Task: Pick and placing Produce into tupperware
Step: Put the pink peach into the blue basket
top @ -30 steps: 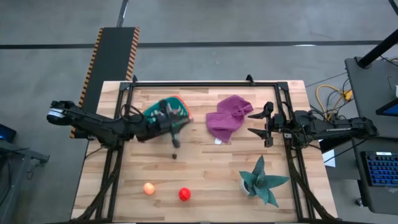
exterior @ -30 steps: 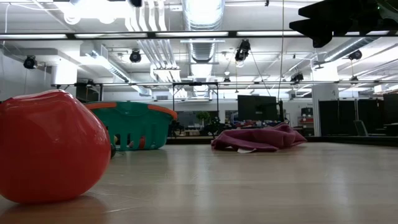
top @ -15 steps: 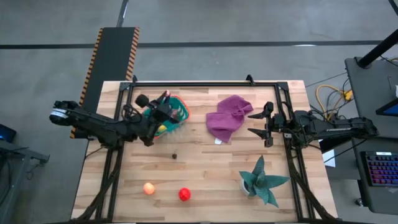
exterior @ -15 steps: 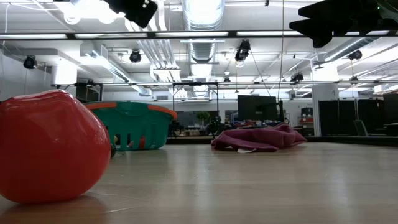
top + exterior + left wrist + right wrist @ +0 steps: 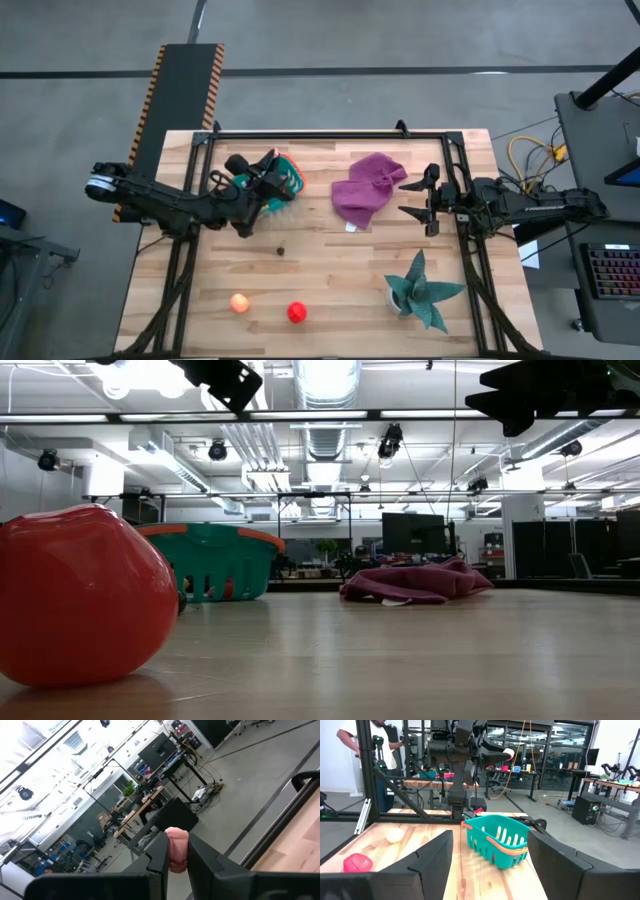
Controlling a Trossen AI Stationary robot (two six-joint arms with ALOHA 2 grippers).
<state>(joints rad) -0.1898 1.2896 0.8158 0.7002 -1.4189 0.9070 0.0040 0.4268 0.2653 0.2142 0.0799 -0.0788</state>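
The teal tupperware basket (image 5: 284,186) (image 5: 497,840) stands on the table at the far left. My left gripper (image 5: 270,160) (image 5: 504,754) hovers level above its far edge, right of the middle, shut on a small pink produce piece (image 5: 176,851). An orange ball (image 5: 238,302), a red ball (image 5: 297,313) (image 5: 80,595) and a tiny dark bit (image 5: 281,250) lie on the table nearer the front. My right gripper (image 5: 412,197) (image 5: 490,870) waits open at the table's right side, next to the purple cloth. My left gripper pinches the pink piece's two sides (image 5: 176,862) between its two fingers. In the left wrist view the piece (image 5: 508,753) sits at the fingers' free ends. The fingers lie level, and the piece is lifted clear, high above the basket.
A crumpled purple cloth (image 5: 368,187) (image 5: 415,582) lies at the far middle. A teal spiky plant (image 5: 420,290) stands near the front right. A black frame (image 5: 330,134) runs along the table's far edge. A person (image 5: 375,730) stands in the room beyond.
My left gripper has swung from pointing right to pointing to the far side. It has rolled at the wrist and now stands over the basket's far edge, right of the middle, staying shut. The balls and the dark bit have not moved.
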